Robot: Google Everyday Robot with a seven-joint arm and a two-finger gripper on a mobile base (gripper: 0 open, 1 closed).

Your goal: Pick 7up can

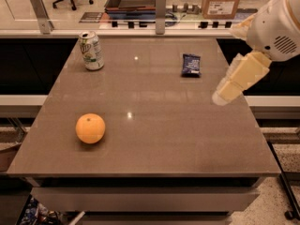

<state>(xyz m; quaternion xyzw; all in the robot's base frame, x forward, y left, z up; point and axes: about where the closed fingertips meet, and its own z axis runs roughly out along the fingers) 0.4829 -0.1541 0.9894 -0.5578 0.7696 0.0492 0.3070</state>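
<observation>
Gripper (228, 92) (grip state: open) hangs over counter's (154, 144) rt edge; 7up can (91, 50) stands upright well to its left, sides free for grasping.

The 7up can (91, 50) was white-silver with green markings. The orange (90, 128) was plain orange, the snack packet (191, 64) dark blue, the worktop (154, 139) grey-brown. The cream gripper (228, 92) hung above the worktop's right side.
</observation>
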